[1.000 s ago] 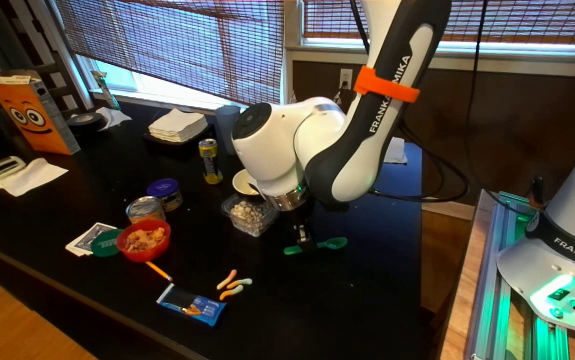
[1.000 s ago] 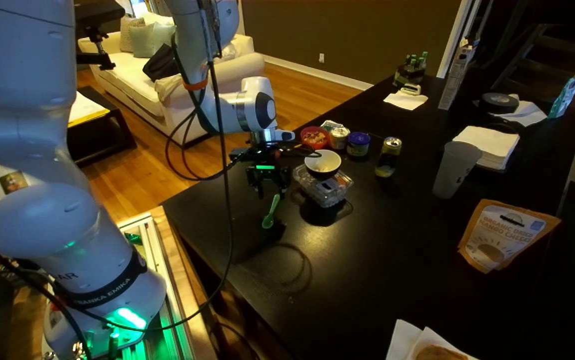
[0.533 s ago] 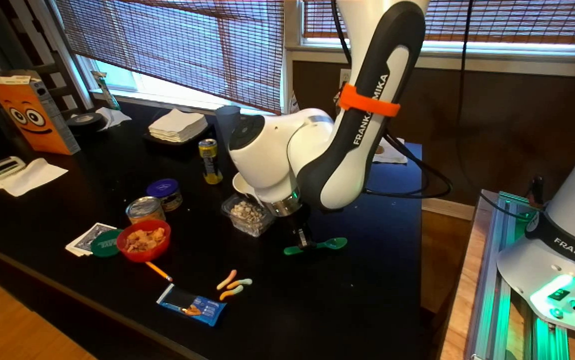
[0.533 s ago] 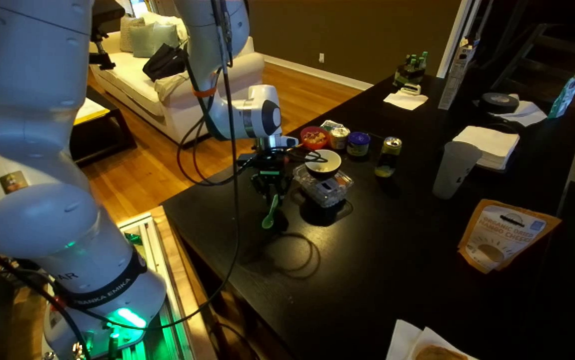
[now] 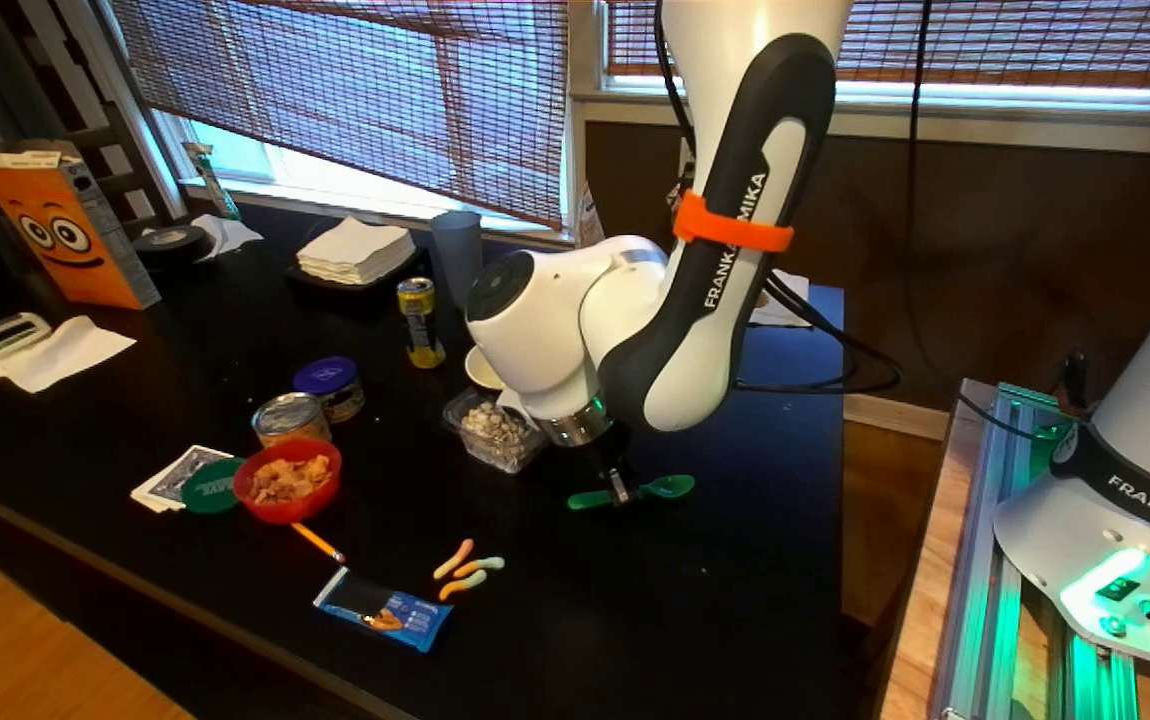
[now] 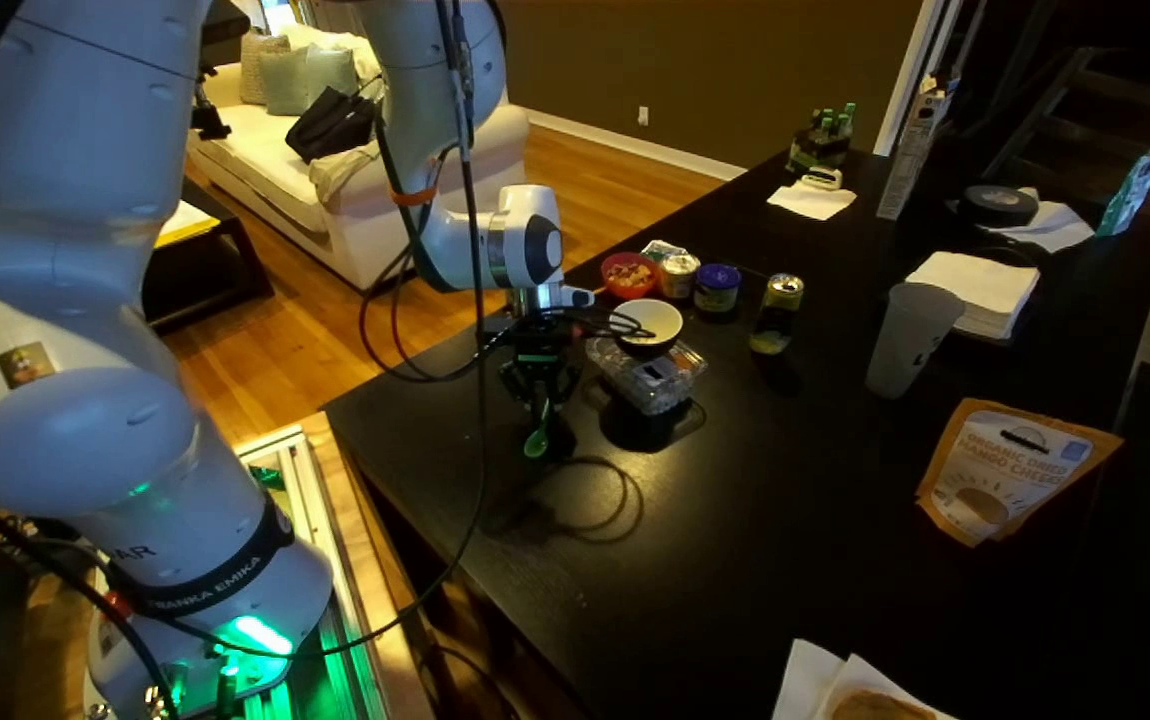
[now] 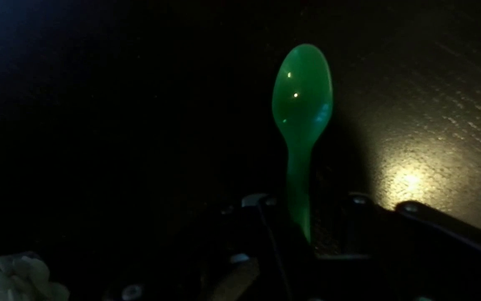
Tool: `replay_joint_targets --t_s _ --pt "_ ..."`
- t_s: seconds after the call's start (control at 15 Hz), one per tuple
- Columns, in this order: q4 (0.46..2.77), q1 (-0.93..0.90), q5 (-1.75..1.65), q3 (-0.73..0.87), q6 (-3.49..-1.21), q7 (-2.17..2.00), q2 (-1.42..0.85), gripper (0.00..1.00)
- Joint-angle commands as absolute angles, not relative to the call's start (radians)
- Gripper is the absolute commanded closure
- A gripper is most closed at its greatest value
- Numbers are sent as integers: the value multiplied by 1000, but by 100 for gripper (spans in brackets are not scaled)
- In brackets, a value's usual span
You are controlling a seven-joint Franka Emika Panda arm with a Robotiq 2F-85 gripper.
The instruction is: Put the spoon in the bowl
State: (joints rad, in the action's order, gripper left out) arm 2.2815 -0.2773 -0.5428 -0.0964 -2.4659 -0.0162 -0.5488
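Observation:
The green spoon lies flat on the dark table, seen in both exterior views. In the wrist view the spoon points its scoop away, and its handle runs down between the fingers of my gripper. These jaws stand narrow around the handle; a thin gap shows on the handle's right side. My gripper is low over the mid-handle in an exterior view. The cream bowl sits by a clear container, perhaps on its lid; I cannot tell. The arm partly covers the bowl in an exterior view.
The clear container of pale pieces is close to my gripper. Around it stand a yellow can, a red bowl, a blue-lidded tub and a grey cup. Gummy worms and a blue packet lie nearer.
My gripper has come down over the spoon's handle and its jaws have drawn much closer together. The spoon and bowl have stayed in place.

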Motion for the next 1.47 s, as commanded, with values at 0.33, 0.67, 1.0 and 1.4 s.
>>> replay_joint_targets --t_s 0.33,0.67,1.0,1.4 --pt "2282 -268 -373 -155 -2420 2 -388 96" --pt "2274 -243 -161 -210 -2426 -3 -226 96" --pt "2252 -243 -188 -166 -2509 -90 -156 96" --pt "2246 -215 -373 -71 -2650 -230 -167 96"
